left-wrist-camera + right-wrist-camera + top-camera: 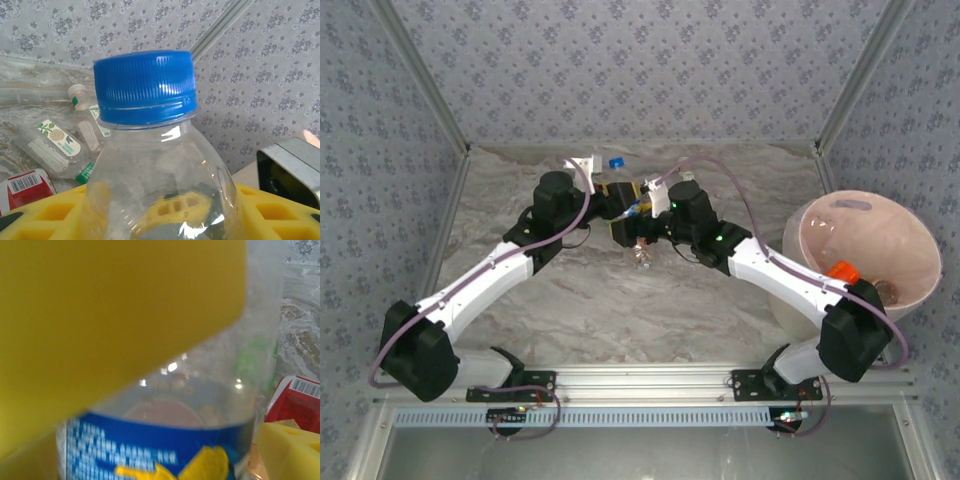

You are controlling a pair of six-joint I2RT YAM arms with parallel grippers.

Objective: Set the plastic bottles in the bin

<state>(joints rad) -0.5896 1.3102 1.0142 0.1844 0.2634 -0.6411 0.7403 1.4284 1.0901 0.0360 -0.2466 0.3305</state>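
A clear plastic bottle with a blue cap [145, 85] stands upright between the yellow fingers [30, 212] of my left gripper [160, 210], which is shut on its body. In the top view both grippers meet at mid-table, left gripper [618, 212] facing right gripper [646, 210]. My right gripper [165, 440] is open, its yellow fingers [100, 315] on either side of a clear bottle with a blue label [150, 450]. The pale pink bin [910, 225] stands at the far right with an orange-capped bottle [842, 270] inside.
Several more bottles lie behind on the marble table: one with a green-and-white label [52, 140], a white-capped one [79, 96] and a red-labelled one [25, 185] [297, 397]. Another clear bottle [642, 256] shows just in front of the grippers. Patterned walls enclose the table.
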